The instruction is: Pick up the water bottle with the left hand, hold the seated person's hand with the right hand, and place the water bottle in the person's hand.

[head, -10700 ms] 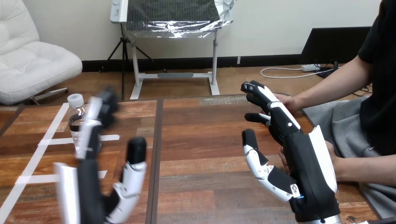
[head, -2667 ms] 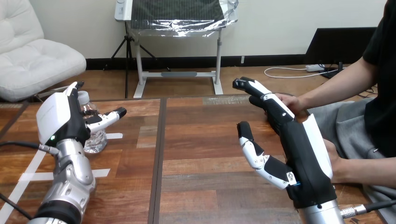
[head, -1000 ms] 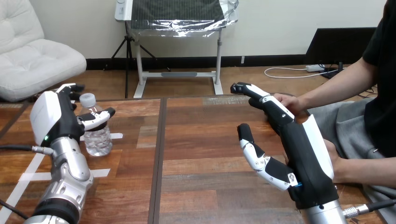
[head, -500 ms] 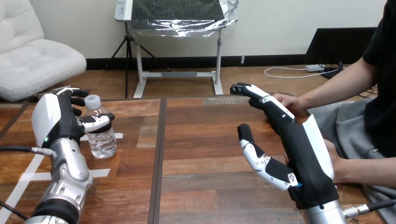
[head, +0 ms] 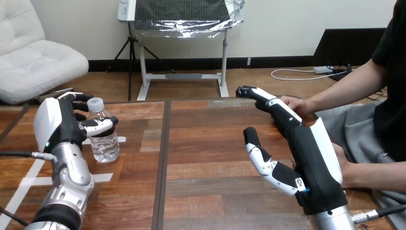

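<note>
A clear water bottle with a white cap stands upright on the table at the left. My left hand is shut on it, with the thumb across its front below the cap and the fingers curled behind. My right hand is at the right, open, its fingers straight and reaching toward the table's far edge, thumb spread to the left. The person's hand shows behind those fingers near their middle joints. The person's other hand shows just behind my right palm.
White tape strips mark the table at the left, near the bottle. A dark seam runs front to back between the two tabletops. The person's forearms come in from the right edge.
My left hand's thumb and fingers have curled round the bottle, which has shifted slightly to the right. My right hand and the person's hands have stayed in place.
</note>
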You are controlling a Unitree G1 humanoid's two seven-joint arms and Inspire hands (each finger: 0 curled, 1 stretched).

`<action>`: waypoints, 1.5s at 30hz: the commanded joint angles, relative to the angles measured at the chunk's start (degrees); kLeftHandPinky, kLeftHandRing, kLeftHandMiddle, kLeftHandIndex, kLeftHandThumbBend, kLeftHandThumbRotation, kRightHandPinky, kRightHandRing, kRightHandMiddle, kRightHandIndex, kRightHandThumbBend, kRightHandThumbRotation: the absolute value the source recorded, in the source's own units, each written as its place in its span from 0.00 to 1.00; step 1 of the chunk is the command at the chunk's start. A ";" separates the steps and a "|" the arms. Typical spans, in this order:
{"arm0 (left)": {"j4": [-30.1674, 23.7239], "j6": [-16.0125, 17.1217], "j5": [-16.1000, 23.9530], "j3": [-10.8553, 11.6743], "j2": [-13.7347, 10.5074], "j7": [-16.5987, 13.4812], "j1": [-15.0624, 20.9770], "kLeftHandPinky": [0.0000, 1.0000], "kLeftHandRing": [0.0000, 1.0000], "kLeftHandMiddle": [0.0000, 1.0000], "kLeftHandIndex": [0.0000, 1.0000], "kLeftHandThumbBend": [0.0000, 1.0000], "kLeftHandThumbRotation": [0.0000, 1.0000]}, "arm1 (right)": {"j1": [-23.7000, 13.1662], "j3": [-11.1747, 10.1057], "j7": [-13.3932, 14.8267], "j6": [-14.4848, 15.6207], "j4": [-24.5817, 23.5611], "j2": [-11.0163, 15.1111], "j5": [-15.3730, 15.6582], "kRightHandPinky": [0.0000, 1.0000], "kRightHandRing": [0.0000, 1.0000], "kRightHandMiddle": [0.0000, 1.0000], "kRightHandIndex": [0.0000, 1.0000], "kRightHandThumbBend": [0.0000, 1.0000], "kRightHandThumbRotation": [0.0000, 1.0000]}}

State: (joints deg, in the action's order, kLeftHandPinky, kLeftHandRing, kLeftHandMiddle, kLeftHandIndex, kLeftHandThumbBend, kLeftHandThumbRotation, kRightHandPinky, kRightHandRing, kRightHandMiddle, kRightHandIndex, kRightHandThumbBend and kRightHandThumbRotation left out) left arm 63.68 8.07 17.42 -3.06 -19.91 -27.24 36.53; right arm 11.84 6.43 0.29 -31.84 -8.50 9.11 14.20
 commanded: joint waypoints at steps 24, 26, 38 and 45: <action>-1.58 -2.99 2.24 -2.65 0.51 2.33 -0.18 0.62 0.70 0.73 0.73 0.84 0.14 | -1.48 -1.05 -0.27 0.33 -2.20 0.25 -0.87 0.88 0.89 0.86 0.79 0.19 0.00; -1.67 -3.48 2.78 -3.05 0.43 2.60 -0.31 0.65 0.73 0.76 0.76 0.84 0.19 | -1.37 -1.09 -0.22 0.58 -2.39 0.24 -0.70 0.88 0.89 0.86 0.79 0.19 0.00; -1.82 -4.75 4.51 -4.39 0.20 1.56 -0.65 0.74 0.83 0.85 0.83 0.86 0.32 | -1.14 -1.04 -0.16 1.11 -2.81 0.21 -0.58 0.87 0.88 0.87 0.78 0.20 0.00; -2.06 -3.90 4.10 -4.16 0.15 1.47 -0.92 0.73 0.82 0.84 0.82 0.86 0.33 | -1.04 -1.00 -0.45 1.30 -2.83 0.38 -0.79 0.86 0.88 0.87 0.78 0.20 0.00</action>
State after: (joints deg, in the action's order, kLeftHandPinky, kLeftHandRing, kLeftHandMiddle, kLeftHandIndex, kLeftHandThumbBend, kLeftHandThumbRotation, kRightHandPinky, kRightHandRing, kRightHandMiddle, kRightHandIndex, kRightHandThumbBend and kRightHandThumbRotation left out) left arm 63.58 3.23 20.85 -6.76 -19.36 -24.84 33.59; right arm 12.29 6.42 0.13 -30.58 -8.84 9.21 14.11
